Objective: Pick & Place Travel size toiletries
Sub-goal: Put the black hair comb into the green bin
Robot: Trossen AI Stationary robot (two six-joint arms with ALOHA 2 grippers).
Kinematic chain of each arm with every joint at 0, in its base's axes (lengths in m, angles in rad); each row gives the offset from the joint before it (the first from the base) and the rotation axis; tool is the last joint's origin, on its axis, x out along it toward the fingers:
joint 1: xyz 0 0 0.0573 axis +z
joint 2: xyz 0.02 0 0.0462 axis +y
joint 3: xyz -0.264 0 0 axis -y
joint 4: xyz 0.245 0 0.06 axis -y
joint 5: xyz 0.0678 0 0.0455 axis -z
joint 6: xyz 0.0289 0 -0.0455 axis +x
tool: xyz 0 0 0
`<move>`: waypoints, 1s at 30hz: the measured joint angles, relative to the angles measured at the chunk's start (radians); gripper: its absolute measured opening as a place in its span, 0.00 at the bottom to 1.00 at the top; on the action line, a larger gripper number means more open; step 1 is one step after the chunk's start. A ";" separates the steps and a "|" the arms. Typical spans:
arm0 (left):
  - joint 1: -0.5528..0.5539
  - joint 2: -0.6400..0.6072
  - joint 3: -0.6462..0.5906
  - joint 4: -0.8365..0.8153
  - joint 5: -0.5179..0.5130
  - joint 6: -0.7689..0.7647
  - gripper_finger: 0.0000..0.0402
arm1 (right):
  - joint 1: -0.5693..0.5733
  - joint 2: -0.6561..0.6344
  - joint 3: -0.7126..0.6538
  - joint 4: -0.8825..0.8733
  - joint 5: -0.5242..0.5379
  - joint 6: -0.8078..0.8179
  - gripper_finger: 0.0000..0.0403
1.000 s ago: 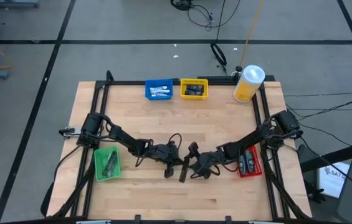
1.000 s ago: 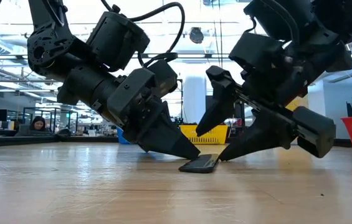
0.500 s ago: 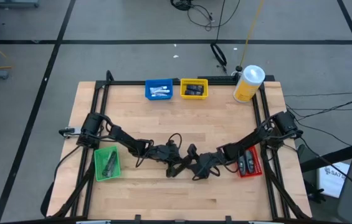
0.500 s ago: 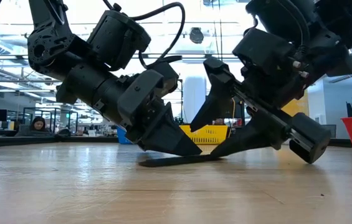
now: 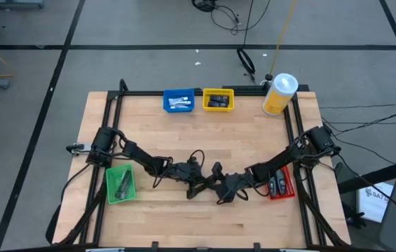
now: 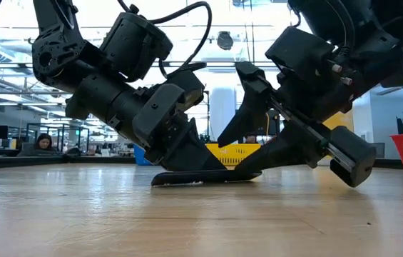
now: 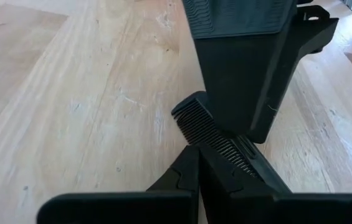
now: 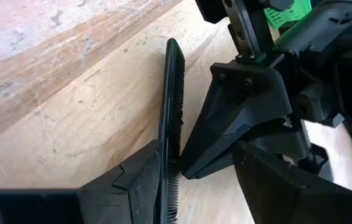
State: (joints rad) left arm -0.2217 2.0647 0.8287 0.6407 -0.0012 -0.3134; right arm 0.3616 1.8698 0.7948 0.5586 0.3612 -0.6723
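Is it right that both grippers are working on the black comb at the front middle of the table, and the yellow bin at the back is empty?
Not quite. Both the left gripper and right gripper are at the black comb near the table's front middle, but the yellow bin at the back is not empty: the high view shows dark items inside it.
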 joint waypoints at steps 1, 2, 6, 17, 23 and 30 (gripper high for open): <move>-0.002 0.000 0.000 0.009 0.001 0.002 0.00 | 0.000 0.000 0.000 -0.001 0.000 0.004 0.47; -0.003 0.000 0.000 0.015 0.004 0.002 0.01 | 0.000 0.000 0.000 -0.001 0.000 0.005 0.46; -0.004 0.001 0.000 0.026 0.015 0.001 0.02 | 0.000 0.000 0.000 0.034 0.002 0.030 0.43; -0.010 0.003 0.000 0.062 0.073 -0.002 0.02 | -0.005 -0.001 0.001 -0.008 -0.033 0.113 0.40; -0.010 0.002 0.000 0.065 0.071 0.005 0.02 | -0.017 -0.001 0.001 -0.009 -0.094 0.184 0.40; -0.010 0.001 0.000 0.069 0.065 0.005 0.02 | -0.022 -0.001 0.001 -0.008 -0.097 0.203 0.42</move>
State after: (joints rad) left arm -0.2321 2.0659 0.8288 0.7100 0.0640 -0.3081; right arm 0.3396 1.8687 0.7956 0.5502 0.2642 -0.4692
